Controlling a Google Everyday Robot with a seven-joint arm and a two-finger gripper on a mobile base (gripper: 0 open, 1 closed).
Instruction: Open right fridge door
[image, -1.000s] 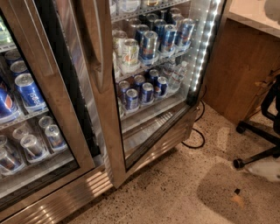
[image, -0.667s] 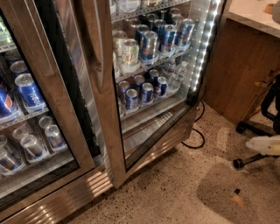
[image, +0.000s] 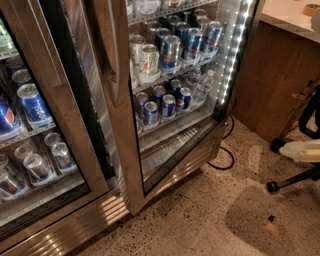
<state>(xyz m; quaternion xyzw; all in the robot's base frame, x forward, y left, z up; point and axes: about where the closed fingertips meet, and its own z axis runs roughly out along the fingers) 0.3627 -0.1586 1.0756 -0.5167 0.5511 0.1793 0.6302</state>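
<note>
At far right edge, low over the floor, a pale shape, prob. the hand (image: 300, 150), sits well apart from the fridge (image: 75, 231). Can't tell if it's released or clenched; nothing seen in it. Vs 1 s ago it's drifted up the picture. Meanwhile the right fridge door (image: 123, 150) hasn't shifted: ajar, handle (image: 109, 55) side swung out, dark gap next to the left door (image: 55, 115). Judgement: pull's prob. done, arm reaching forward. Door only partly open, so may want a wider swing. Chair base (image: 295, 181) is near the hand.
</note>
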